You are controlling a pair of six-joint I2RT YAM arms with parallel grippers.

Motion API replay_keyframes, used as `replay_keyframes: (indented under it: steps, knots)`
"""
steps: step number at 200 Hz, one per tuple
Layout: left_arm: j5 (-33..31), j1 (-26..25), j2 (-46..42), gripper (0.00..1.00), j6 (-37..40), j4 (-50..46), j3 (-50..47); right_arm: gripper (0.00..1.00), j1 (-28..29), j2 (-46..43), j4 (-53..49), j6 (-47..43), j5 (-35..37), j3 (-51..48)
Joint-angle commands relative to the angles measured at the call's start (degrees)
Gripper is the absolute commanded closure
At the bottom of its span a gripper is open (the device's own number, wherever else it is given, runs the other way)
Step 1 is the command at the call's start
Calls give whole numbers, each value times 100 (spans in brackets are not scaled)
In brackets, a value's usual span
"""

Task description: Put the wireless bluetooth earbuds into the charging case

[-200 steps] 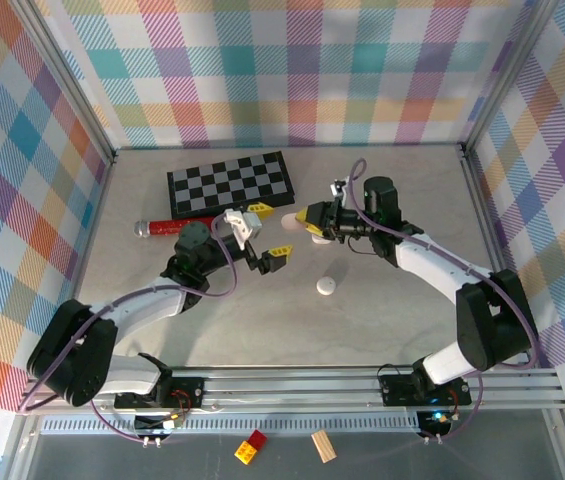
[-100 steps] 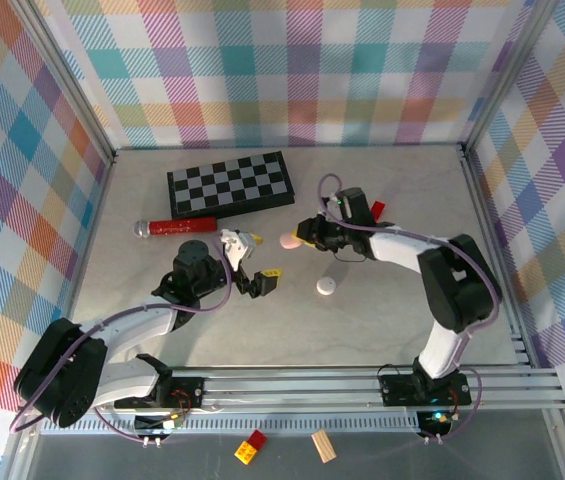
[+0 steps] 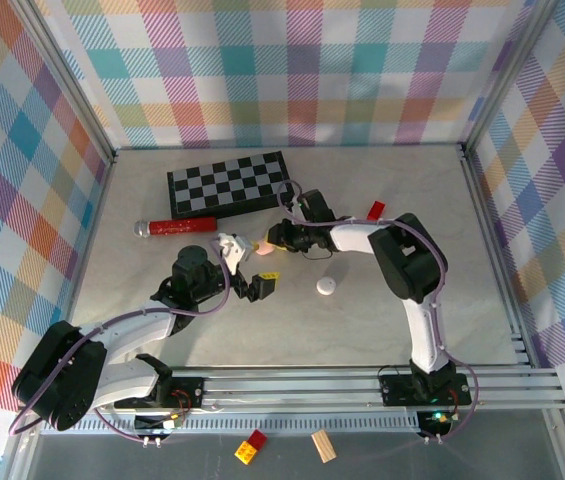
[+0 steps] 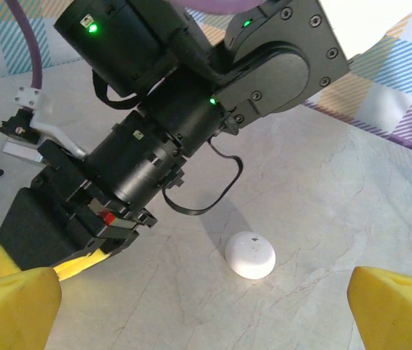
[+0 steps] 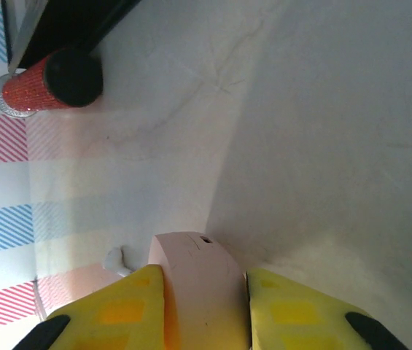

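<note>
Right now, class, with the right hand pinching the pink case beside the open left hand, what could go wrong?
1. The pink case sits edge-on in the right hand, held only by a narrow pinch; it could slip or twist out.
2. The right hand is close to the open left hand; a careless move might knock them together.
3. The white case lies loose close by and could be bumped away.

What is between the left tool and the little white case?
Nothing. In the left wrist view, bare table lies between the open left tool and the white case.
</note>
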Motion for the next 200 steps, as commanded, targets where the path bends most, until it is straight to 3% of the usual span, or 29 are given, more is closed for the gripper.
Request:
replay_keyframes:
  steps: [1,37,65,89,118,154,173,200]
  knots:
    - [-98,-40,-53,0,-92,161,-42,68,12,119,-328,-304,152,299]
    - [-259,-167,87,0,-144,199,-33,40,12,-427,-1190,-1036,547,518]
    - [-363,-298,112,0,-70,153,-20,29,12,-1166,-1973,-1592,1241,292]
    - [-695,-508,241,0,0,113,54,28,12,-1964,-2271,-1614,2112,-385]
    - [-1625,-1184,779,0,-43,-10,393,25,-21,-2856,-2547,-1313,3052,-1247]
    - [-2646,-2012,1530,0,-295,-851,1226,25,-298,-3896,-2773,-992,3626,-2116]
    - [-3028,-2217,1873,0,-687,-1450,1719,23,-621,-4423,-2910,-885,3755,-2470]
    - [-3475,-2362,2471,0,-1320,-3100,2755,22,-1209,-5076,-3234,-801,3951,-2734]
